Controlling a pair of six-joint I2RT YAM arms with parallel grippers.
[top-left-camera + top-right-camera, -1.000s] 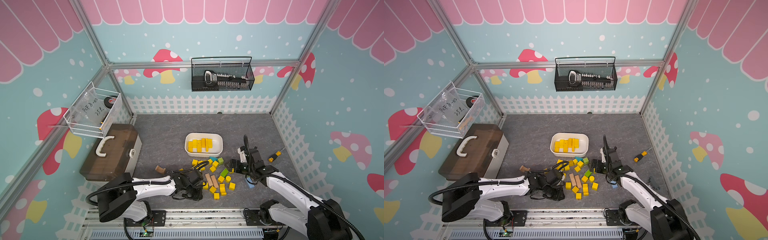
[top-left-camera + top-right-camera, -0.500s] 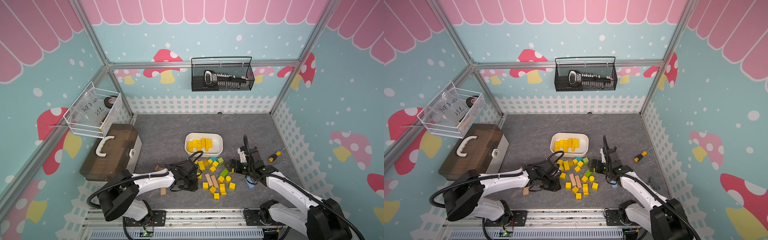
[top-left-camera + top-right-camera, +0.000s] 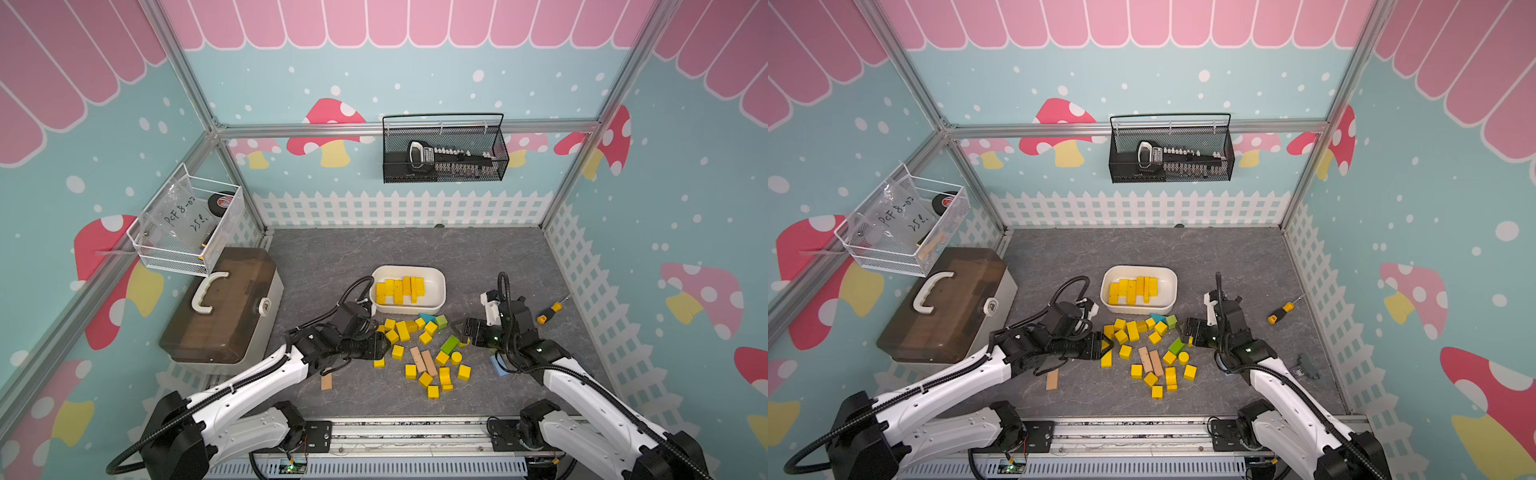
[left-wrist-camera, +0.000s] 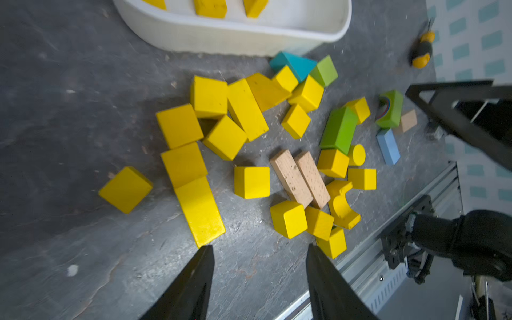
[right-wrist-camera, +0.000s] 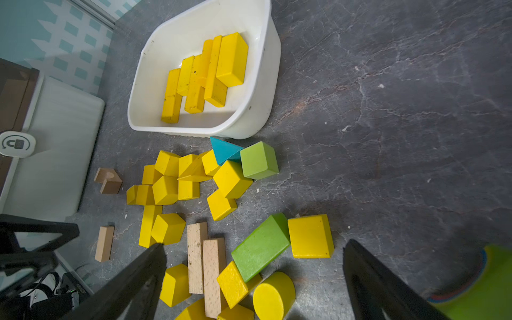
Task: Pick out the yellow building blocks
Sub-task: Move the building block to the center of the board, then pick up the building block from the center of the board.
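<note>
Loose yellow building blocks (image 3: 402, 330) (image 3: 1132, 330) lie in a pile on the grey floor, just in front of a white tub (image 3: 436, 305) (image 3: 1133, 309). Several more yellow bars (image 3: 399, 289) (image 5: 210, 74) lie inside the tub. My left gripper (image 3: 380, 345) (image 3: 1106, 345) (image 4: 259, 248) is at the pile's left edge, open and empty. One of its fingertips is close to the end of a long yellow bar (image 4: 199, 210). At the pile's right edge my right gripper (image 3: 457, 331) (image 3: 1183, 330) (image 5: 253, 243) is open wide and holds nothing. A yellow cylinder (image 5: 273, 295) and a yellow cube (image 5: 310, 235) lie ahead of its jaws.
Mixed into the pile are two tan bars (image 3: 424, 361), green blocks (image 3: 450, 344) and a teal wedge (image 3: 426, 318). A tan bar (image 3: 326, 381) lies by my left forearm. A blue block (image 3: 498, 365) and a screwdriver (image 3: 548, 311) lie to the right. A brown toolbox (image 3: 224, 307) stands on the left.
My left gripper has swung from the pile's near side to its left edge and gone from shut to open. A tan bar now shows beside that arm. The right arm has shifted a little.
</note>
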